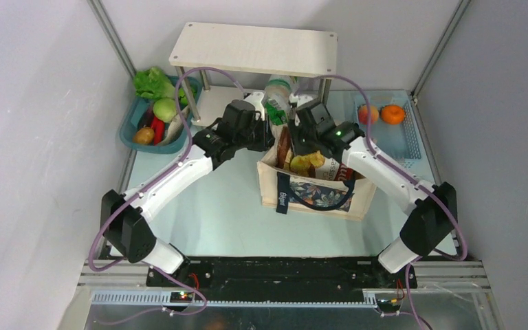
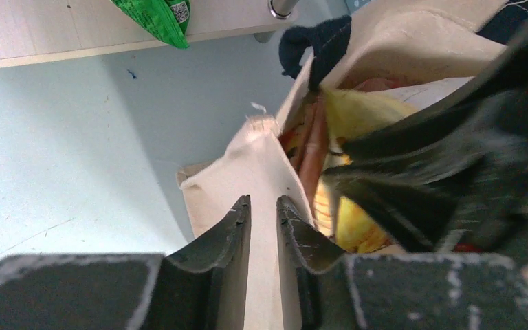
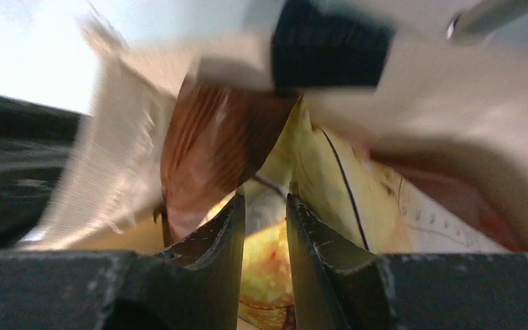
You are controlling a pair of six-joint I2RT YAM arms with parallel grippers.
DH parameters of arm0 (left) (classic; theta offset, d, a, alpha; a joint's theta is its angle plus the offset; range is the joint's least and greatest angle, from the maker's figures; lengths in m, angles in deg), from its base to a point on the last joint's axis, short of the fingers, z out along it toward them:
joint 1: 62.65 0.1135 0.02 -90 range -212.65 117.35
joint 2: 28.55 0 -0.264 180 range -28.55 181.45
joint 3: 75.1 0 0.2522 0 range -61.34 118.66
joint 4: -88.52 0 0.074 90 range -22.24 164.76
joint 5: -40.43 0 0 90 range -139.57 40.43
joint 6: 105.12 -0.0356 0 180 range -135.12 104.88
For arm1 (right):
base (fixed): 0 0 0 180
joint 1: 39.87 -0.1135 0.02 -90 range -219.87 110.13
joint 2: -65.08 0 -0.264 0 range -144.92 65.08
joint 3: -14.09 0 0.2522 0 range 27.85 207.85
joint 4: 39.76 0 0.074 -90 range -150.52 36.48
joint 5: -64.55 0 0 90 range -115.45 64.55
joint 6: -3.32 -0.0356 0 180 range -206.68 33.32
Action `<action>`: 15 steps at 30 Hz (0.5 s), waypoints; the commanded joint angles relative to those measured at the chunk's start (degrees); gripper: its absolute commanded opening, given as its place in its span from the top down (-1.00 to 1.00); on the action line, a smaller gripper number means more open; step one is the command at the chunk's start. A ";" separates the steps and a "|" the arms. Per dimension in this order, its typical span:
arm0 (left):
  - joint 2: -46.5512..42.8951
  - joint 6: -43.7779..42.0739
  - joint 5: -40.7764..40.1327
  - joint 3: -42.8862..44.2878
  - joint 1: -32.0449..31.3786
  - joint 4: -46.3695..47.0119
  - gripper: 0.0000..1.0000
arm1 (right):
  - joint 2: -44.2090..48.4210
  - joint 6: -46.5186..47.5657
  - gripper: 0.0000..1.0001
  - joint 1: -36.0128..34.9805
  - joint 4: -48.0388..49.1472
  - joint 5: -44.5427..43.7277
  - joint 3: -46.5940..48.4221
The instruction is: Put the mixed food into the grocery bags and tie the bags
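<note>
Left gripper (image 2: 265, 203) points at the far left corner of the canvas tote (image 1: 269, 187). Its jaws are a narrow slit apart with beige cloth showing in the slit, and I cannot tell whether the cloth is pinched. Right gripper (image 3: 265, 201) reaches into the tote's mouth from the other side, jaws likewise close but not touching, over a yellow crisp packet (image 1: 307, 163). The blurred view does not show whether it grips anything. The tote stands upright mid-desk (image 1: 206, 206), just in front of a wooden shelf (image 1: 254, 48), with the crisp packet and other wrappers inside. A teal basket (image 1: 127, 132) of vegetables sits far left, and a blue basket (image 1: 404, 141) with two round fruits sits far right.
</note>
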 commanded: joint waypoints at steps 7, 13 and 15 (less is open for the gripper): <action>-1.29 -1.12 -0.99 2.92 0.39 0.96 0.50 | -2.01 -3.23 0.36 -0.36 4.07 1.90 -12.12; -6.65 -1.48 -3.06 0.70 0.71 1.00 0.37 | 6.25 -2.16 0.30 0.15 4.34 2.43 -11.29; -9.37 -1.63 -3.83 -0.62 1.26 0.97 0.26 | 9.90 -1.80 0.26 0.76 3.63 2.53 -10.50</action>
